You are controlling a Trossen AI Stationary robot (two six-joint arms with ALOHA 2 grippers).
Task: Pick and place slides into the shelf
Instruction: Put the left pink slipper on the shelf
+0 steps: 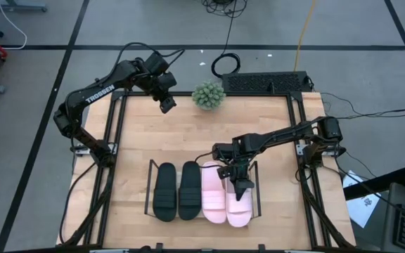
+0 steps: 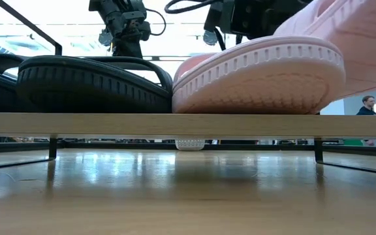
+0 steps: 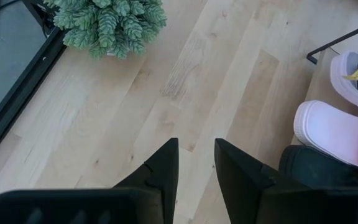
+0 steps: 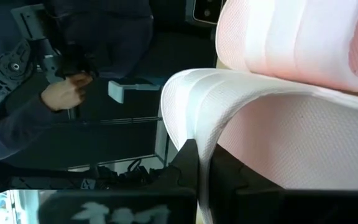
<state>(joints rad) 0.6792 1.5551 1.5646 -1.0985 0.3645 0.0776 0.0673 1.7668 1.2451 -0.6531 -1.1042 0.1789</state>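
Pink and black slides are four abreast, three in the shelf (image 1: 148,190) near the surface's (image 1: 188,133) front edge and the rightmost held just above it. Right hand (image 1: 238,176) is closed, apparently pinching the strap of the rightmost pink slide (image 1: 240,202). Left hand (image 1: 167,105) hovers empty, slightly parted, beside the far plant (image 1: 208,95).

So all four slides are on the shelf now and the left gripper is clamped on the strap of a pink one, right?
Not quite: it's the right gripper, not the left, whose jaws pinch the strap of the outer pink slide; the high view shows it. The left gripper hangs by the plant. Only three slides sit on the shelf; the outer pink one is held just above it.
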